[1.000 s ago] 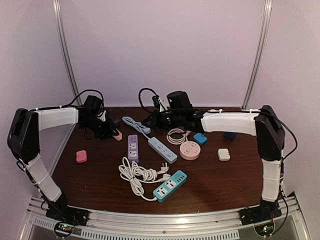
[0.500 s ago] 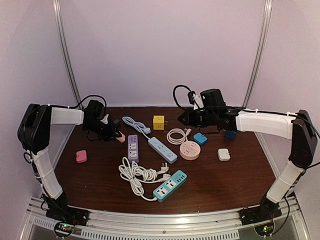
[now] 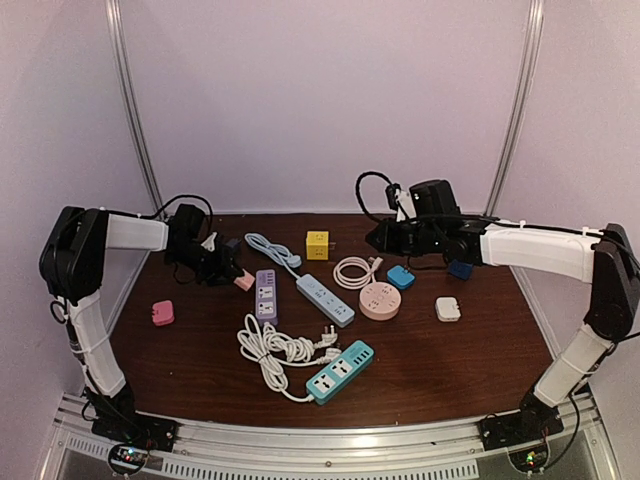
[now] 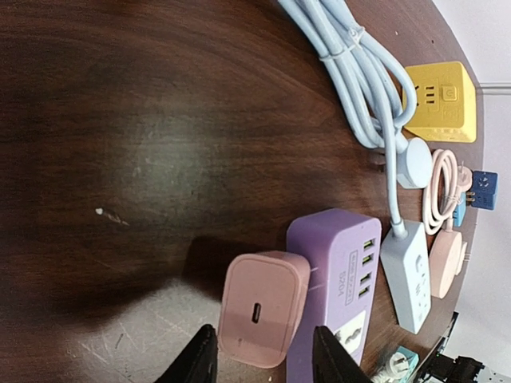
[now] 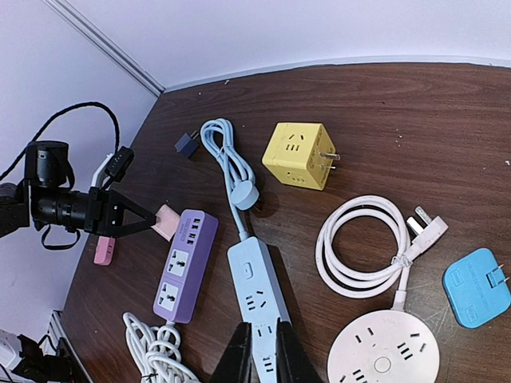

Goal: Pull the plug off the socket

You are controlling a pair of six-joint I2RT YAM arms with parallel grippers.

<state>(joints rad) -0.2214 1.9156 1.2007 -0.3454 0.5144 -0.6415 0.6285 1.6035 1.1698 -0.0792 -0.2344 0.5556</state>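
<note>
Pink plug [image 4: 263, 307] lies on the tabletop [image 4: 120, 120] just beside the purple strip [image 4: 339, 279], apparently out of its socket; left end effector [image 4: 263, 355] straddles it, parted; right end effector [image 5: 264, 347] narrow, empty; only withdrawal seems left.

The left arm [image 3: 130, 233] rises from its base, bends sharply at the elbow and reaches inward with its forearm level. The left gripper [image 3: 228, 266] sits low, its two fingers set apart. The right arm [image 3: 530, 250] stretches up and far inward. The right gripper [image 3: 378, 238] is held higher, its fingers drawn nearly together with nothing between them.
</note>
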